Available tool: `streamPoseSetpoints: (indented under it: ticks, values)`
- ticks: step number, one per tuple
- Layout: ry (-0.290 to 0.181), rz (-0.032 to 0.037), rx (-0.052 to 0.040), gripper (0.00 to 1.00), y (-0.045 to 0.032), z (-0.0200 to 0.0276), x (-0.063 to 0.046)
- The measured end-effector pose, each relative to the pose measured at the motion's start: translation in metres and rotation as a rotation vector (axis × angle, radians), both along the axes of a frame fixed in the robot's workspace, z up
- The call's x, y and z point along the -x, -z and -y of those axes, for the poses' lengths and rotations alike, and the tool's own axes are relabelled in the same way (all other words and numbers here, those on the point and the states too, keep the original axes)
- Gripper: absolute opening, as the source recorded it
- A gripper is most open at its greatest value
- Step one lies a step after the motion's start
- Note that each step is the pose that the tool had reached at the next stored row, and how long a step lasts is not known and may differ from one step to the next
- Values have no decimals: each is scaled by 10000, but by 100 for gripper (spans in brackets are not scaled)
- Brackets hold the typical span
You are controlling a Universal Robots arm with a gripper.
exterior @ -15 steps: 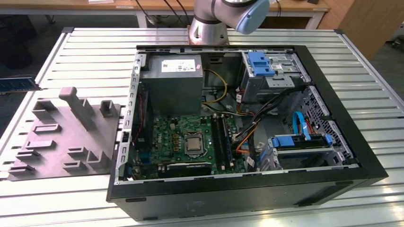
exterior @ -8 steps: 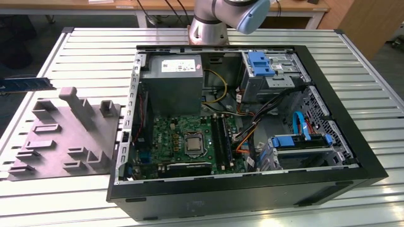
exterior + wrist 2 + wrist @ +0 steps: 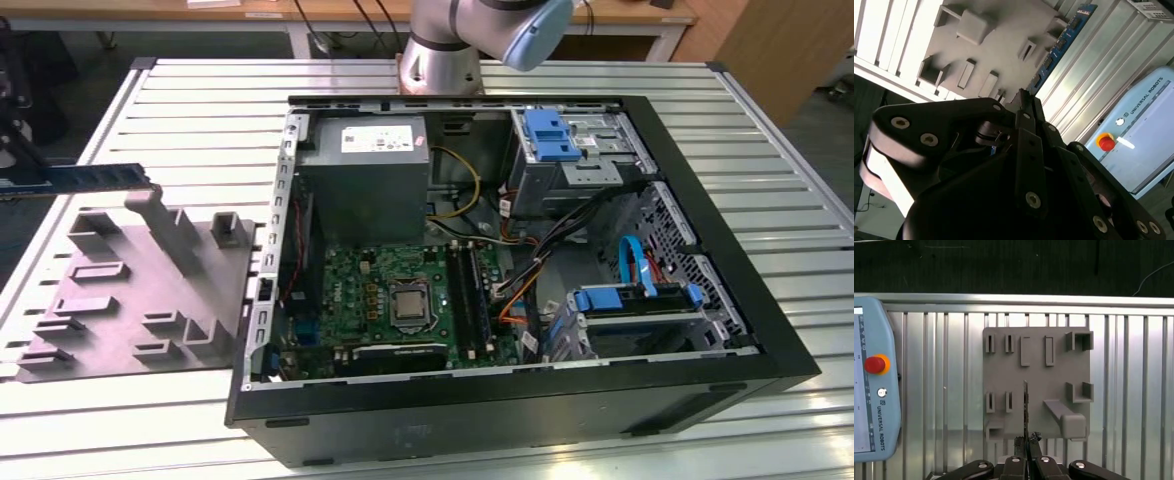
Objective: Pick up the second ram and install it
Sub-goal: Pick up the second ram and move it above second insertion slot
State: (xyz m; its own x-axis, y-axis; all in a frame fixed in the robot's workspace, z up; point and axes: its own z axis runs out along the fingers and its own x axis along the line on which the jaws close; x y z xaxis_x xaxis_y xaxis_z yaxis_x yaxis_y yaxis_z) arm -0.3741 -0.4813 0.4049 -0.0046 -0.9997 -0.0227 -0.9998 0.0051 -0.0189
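while hovering, pincer [image 3: 1027, 439] clamps second ram [image 3: 1026, 405]

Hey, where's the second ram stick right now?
At the exterior view's far left, the second ram is clamped in the pincer over the grey holder plate, outside the computer case.

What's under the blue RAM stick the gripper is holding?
The second ram, clamped in the gripper, hangs over the grey holder plate on the slatted table. The plate's strip right beneath the stick is visible in the exterior view.
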Motion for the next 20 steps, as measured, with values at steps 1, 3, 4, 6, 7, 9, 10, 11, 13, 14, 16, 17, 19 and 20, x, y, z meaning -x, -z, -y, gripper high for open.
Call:
streamPoseSetpoints:
  ticks: [1,3,4,6,7,9,10,11,13,14,16,17,19,20]
  values:
    - [-1,0,1,14,0,0,-38]
    - [-1,-1,1,14,-1,0,-108]
    - [-1,0,0,14,0,0,-137]
    - [-1,0,-1,14,0,0,-191]
    - [-1,0,0,14,0,0,-216]
    - [-1,-1,0,14,-1,0,-266]
    - [-1,0,-1,14,0,0,-288]
    - [0,0,-1,14,0,0,-311]
    - [-1,0,-1,14,0,0,-357]
    - [-1,0,-1,14,0,0,-381]
    - [-1,0,-1,14,0,0,-433]
    - [-1,-1,0,14,0,0,-460]
    - [-1,0,-5,14,0,0,-506]
    - [0,1,-14,14,1,0,-528]
